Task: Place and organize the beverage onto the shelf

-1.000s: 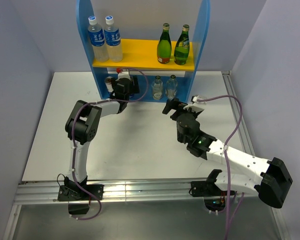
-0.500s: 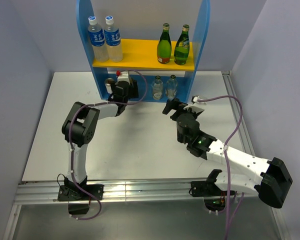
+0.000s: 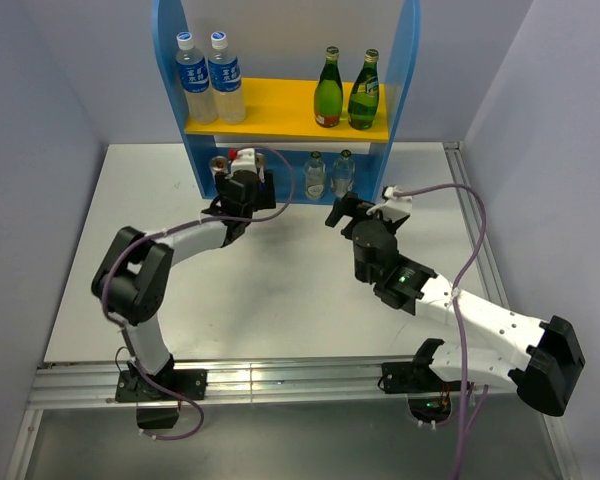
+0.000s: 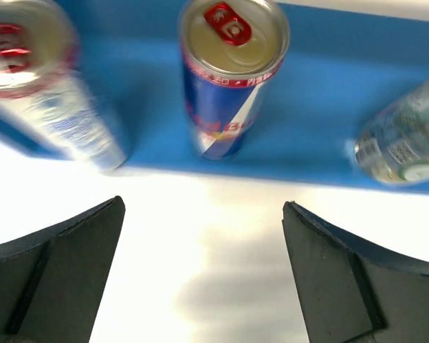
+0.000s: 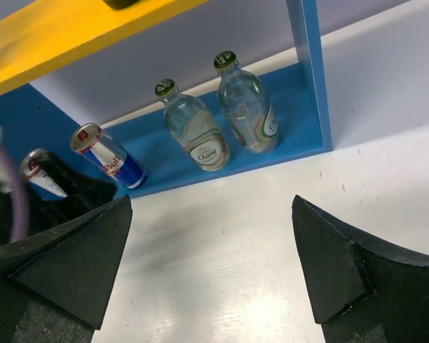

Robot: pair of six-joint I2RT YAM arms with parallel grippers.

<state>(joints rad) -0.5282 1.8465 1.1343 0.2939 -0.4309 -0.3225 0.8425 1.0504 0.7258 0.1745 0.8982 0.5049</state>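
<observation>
Left fingers (image 4: 57,271) spread wide, nothing in them, facing cans (image 4: 232,71) on shelf (image 3: 408,80) bottom. Right fingers (image 5: 64,264) released too, empty, over desk (image 3: 280,300). Clear bottles (image 5: 196,132) beside cans, green bottles (image 3: 328,92) on yellow board (image 3: 280,105).

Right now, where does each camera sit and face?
Top external: above and behind the bases, looking down on the table and shelf; left arm and right arm show whole.
Left wrist: on the left arm, close to the shelf's lower level, facing a blue-silver can, a second can left of it; the open left claw frames the bottom.
Right wrist: on the right arm, farther back, facing the same level and two clear bottles; the open right claw frames the bottom.
Shared: both wrist views show the two cans.
</observation>
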